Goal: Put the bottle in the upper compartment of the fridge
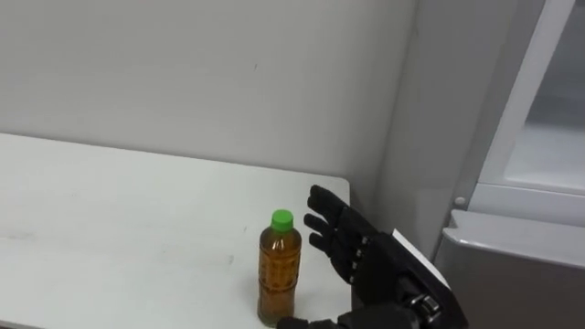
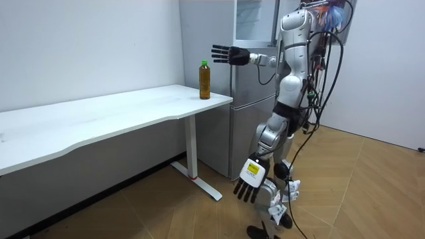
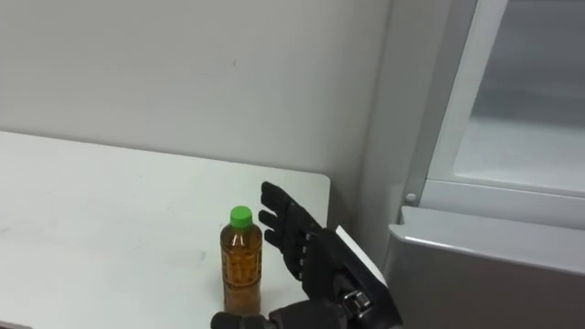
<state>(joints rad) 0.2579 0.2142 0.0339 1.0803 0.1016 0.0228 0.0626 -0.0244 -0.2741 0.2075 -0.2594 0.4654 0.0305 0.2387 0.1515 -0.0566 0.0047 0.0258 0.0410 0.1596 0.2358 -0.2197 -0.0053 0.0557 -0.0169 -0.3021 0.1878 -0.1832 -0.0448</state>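
bottle (image 1: 279,270) upright just left of the spread right hand (image 1: 364,259)

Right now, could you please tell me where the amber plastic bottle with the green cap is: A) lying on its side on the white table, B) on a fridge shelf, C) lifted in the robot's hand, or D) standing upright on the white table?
D: the amber plastic bottle with the green cap stands upright near the corner of the white table, with the open right hand beside it.
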